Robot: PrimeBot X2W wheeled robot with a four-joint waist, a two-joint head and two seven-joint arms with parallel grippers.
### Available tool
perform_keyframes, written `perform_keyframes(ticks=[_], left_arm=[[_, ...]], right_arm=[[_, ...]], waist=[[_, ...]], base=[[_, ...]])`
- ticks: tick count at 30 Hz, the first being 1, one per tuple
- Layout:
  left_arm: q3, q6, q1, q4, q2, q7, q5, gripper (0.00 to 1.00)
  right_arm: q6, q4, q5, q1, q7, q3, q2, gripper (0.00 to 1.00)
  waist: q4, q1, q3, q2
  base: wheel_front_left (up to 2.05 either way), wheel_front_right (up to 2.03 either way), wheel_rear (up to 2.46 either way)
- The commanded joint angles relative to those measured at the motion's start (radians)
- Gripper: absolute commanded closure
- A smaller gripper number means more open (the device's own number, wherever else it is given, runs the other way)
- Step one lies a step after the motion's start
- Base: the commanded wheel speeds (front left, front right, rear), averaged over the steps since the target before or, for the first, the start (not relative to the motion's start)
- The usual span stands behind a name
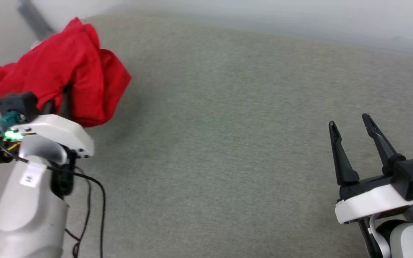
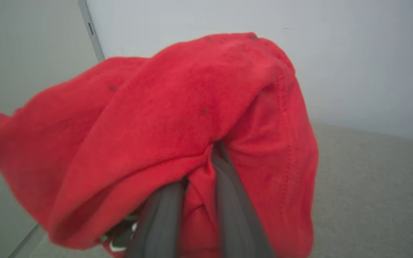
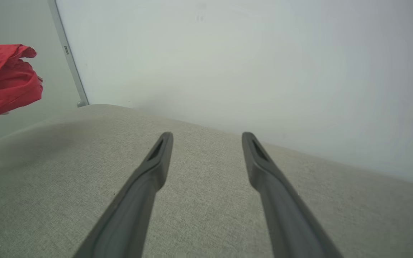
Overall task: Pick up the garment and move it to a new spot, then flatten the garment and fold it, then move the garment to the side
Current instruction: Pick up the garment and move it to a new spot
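Fabric surface [image 1: 228, 143]: grey-beige woven cloth, plain, smooth, a little padded. Spreads across head view from near edge to far edge. Far edge rounded, meets pale wall [image 3: 228, 53]. Thin grey post [image 3: 68, 61] rises at far left corner. Soft shadow [image 1: 134, 107] on weave at left. Red garment [image 1: 59, 71] hangs above that corner, apart from cloth in right wrist view.

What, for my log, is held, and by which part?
Left gripper: jaws shut on a bunched fold of the bright red jersey garment; right gripper holds nothing.
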Motion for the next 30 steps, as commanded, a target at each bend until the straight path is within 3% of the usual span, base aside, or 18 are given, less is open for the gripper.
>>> perform_keyframes(ticks=[1, 9, 15, 21, 30], left_arm=[[-0.009, 0.013, 0.019, -0.039, -0.018, -0.019, 0.009, 1.0], [-0.092, 0.026, 0.127, -0.208, -0.084, -0.001, 0.03, 1.0], [-0.19, -0.011, 0.192, -0.253, -0.138, 0.059, 0.027, 1.0], [-0.333, -0.071, 0.228, -0.231, -0.199, 0.135, 0.039, 1.0], [-0.539, -0.108, 0.294, -0.142, -0.25, 0.192, 0.051, 1.0]], right_arm=[[-0.001, 0.003, 0.001, 0.012, -0.01, 0.002, 0.006, 0.0], [-0.001, 0.025, 0.021, 0.038, -0.018, 0.008, 0.014, 0.0], [-0.001, 0.046, 0.056, 0.052, -0.031, 0.017, 0.014, 0.0], [-0.001, 0.064, 0.085, 0.055, -0.043, 0.011, 0.014, 0.0], [-0.001, 0.079, 0.104, 0.05, -0.06, 0.015, 0.014, 0.0]], waist=[[-0.043, 0.0001, -0.027, 0.0], [-0.172, 0.0001, -0.066, 0.0], [-0.29, 0.0001, -0.089, 0.0], [-0.381, 0.0001, -0.077, 0.0], [-0.449, 0.0001, -0.048, 0.0]], base=[[0.0, 0.0, 0.0], [0.0, 0.0, 0.0], [0.0, 0.0, 0.0], [0.0, 0.0, 0.0], [0.0, 0.0, 0.0]])
